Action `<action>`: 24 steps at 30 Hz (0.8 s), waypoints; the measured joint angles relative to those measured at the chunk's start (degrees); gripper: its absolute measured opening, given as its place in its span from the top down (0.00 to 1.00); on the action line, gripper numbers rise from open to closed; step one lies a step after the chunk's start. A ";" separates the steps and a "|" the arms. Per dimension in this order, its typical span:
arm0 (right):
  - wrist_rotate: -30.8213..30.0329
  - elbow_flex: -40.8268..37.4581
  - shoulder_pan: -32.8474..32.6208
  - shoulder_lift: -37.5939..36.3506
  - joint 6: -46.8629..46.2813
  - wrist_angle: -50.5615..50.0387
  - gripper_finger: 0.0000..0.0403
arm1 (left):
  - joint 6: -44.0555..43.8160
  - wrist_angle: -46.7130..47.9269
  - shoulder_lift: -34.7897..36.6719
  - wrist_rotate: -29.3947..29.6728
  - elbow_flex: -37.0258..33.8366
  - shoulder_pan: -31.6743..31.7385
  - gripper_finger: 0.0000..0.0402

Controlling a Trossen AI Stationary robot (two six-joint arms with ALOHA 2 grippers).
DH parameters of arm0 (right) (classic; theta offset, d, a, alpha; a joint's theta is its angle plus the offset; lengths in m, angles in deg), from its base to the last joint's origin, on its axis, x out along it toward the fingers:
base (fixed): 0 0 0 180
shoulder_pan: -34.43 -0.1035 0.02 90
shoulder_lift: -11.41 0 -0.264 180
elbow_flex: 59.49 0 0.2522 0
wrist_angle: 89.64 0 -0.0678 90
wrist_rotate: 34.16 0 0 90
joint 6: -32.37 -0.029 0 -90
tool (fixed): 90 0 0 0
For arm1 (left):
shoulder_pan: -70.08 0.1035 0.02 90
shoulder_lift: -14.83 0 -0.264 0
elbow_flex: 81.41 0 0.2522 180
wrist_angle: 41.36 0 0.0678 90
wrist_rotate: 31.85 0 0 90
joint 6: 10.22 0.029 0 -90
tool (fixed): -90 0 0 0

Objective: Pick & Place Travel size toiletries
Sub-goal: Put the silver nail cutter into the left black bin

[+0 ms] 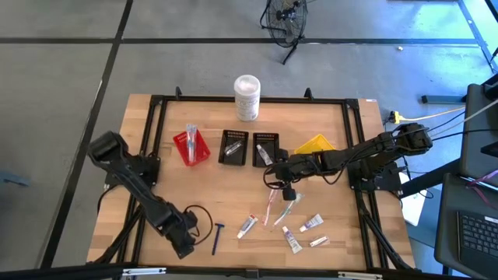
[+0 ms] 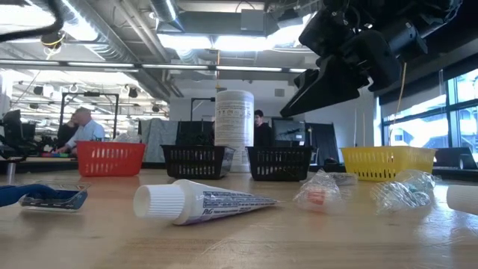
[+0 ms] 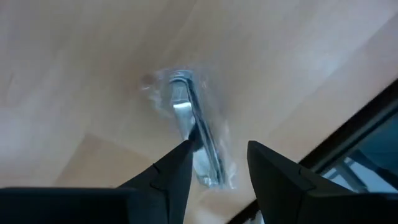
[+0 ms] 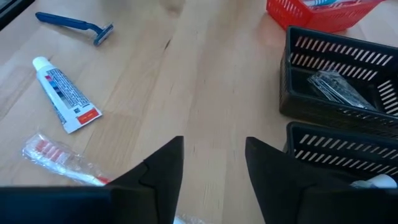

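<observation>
My right gripper (image 1: 285, 185) (image 4: 214, 162) hangs open above the table's middle, just near of the two black bins. Below it lie two clear-wrapped toothbrushes (image 1: 278, 208) (image 4: 59, 158), several small white tubes (image 1: 247, 226) (image 4: 65, 93) (image 2: 202, 202) and a dark blue razor (image 1: 217, 237) (image 4: 74, 25), all flat on the wood. My left gripper (image 1: 184, 237) (image 3: 217, 168) is open at the near left, its fingers over a slim clear-wrapped item (image 3: 196, 134) lying near the table's edge. I see no touch.
A red bin (image 1: 191, 146), two black bins (image 1: 233, 148) (image 1: 265, 149) and a yellow bin (image 1: 315, 145) stand in a row mid-table; one black bin holds a packet (image 4: 339, 87), the other a tube (image 4: 373, 182). A tall white canister (image 1: 247, 96) stands at the far edge. People sit in the room beyond.
</observation>
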 joint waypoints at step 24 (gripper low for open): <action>-0.02 0.00 0.00 0.00 0.04 -0.02 0.56 | 3.29 1.67 -2.36 -0.01 0.02 0.11 0.86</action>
